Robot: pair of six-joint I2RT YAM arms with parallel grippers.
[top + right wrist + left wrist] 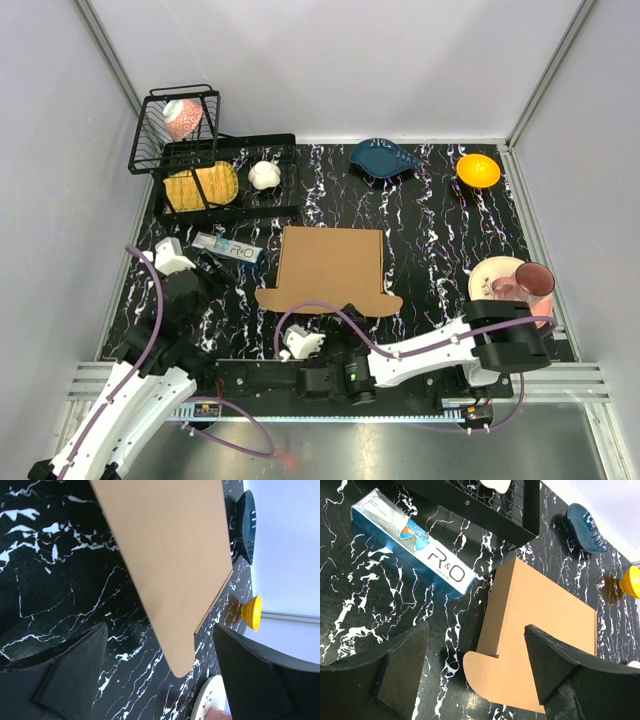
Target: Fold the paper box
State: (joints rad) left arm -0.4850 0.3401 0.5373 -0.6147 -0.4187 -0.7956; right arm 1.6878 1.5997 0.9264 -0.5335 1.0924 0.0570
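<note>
A black tabletop veined with white stands inside plain white walls. The left gripper hangs over it with jaws spread wide, holding nothing. The paper box lies flat just ahead and to its right, and a toothpaste carton lies ahead to its left. The right gripper is likewise spread and empty, with the box's rounded flap lying below, between its fingers.

Paper box — right of toothpaste carton

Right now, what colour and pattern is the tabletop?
The tabletop is black with white marbled veins; left wrist view shows it best.
</note>
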